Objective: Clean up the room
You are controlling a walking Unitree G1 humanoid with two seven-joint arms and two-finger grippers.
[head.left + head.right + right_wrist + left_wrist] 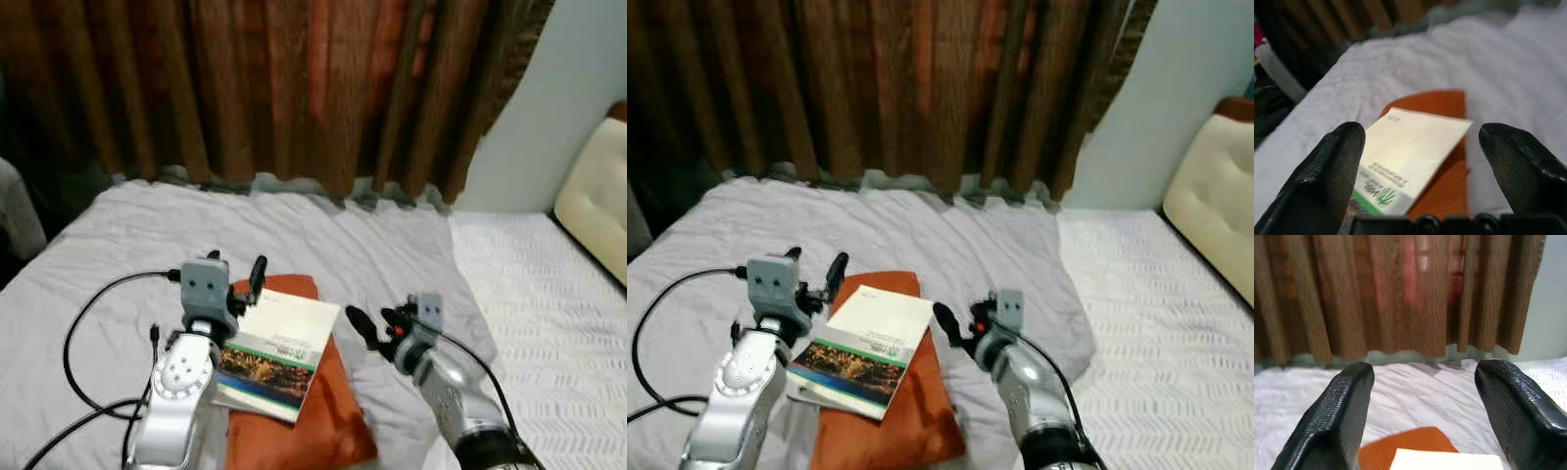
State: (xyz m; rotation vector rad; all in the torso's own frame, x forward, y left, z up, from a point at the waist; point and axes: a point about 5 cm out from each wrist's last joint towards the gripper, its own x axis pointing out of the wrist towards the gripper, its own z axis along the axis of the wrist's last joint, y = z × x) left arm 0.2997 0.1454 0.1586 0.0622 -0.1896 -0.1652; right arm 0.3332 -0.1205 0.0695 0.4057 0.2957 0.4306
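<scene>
A brown curtain (pixel 294 88) hangs at twelve o'clock behind the grey-sheeted bed (pixel 392 245). On the bed lies an orange cloth (pixel 323 411), with a white book (pixel 279 352) resting on it. The left gripper (pixel 235 279), at nine o'clock of the book, is spread wide and empty. The right gripper (pixel 377 323), at three o'clock, is likewise spread and holds nothing.

Orange cloth (pixel 333 411) partly under booklet (pixel 274 357)

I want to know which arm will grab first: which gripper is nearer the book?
Left. The left gripper hovers by the book's far-left corner; the right gripper is apart, off its right side.
</scene>
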